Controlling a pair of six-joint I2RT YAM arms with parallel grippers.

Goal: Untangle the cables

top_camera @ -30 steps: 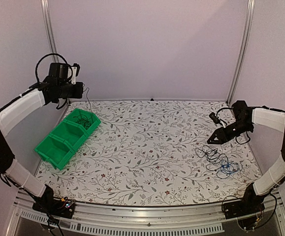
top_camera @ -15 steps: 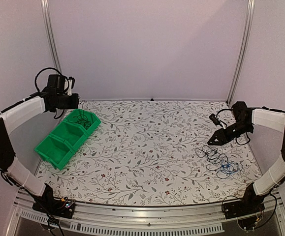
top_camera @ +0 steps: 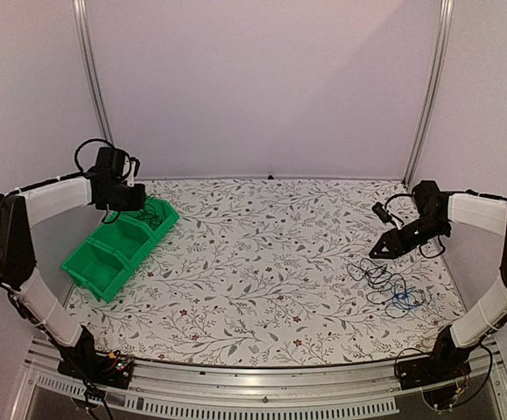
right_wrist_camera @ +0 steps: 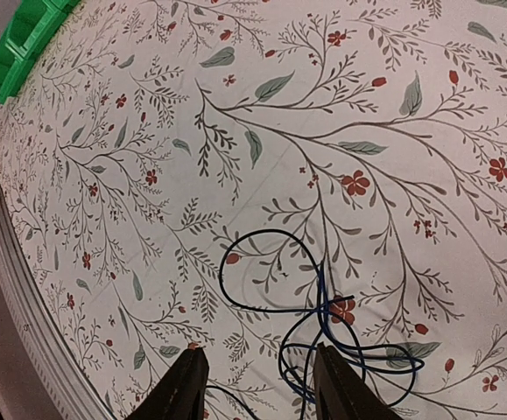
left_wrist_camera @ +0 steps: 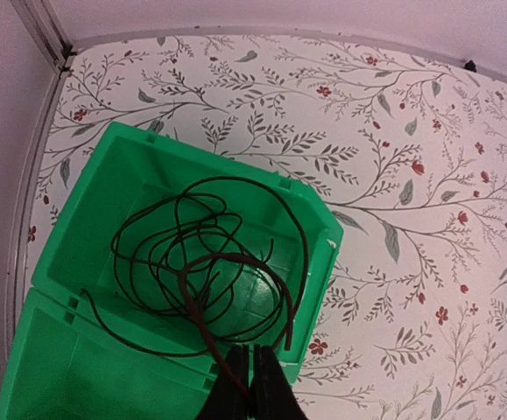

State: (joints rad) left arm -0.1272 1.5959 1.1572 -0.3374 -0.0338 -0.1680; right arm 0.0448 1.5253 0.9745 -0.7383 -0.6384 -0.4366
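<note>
Care here means lowering the left hand, pinched shut on the dark cable, until its loops settle inside the green bin at frame left, while the right hand hangs open over the tangle at the counter's lower right.

- Bin: smooth green plastic, faintly glossy on its floor.
- Dark cable: thin, smooth rubbery sheath, matt.
- Blue cable: slick sheath with a slight sheen.
- Table cover: matt floral print, possibly cloth or paper; the texture is unclear.
- Front rail: bare grey metal, ribbed.
</note>
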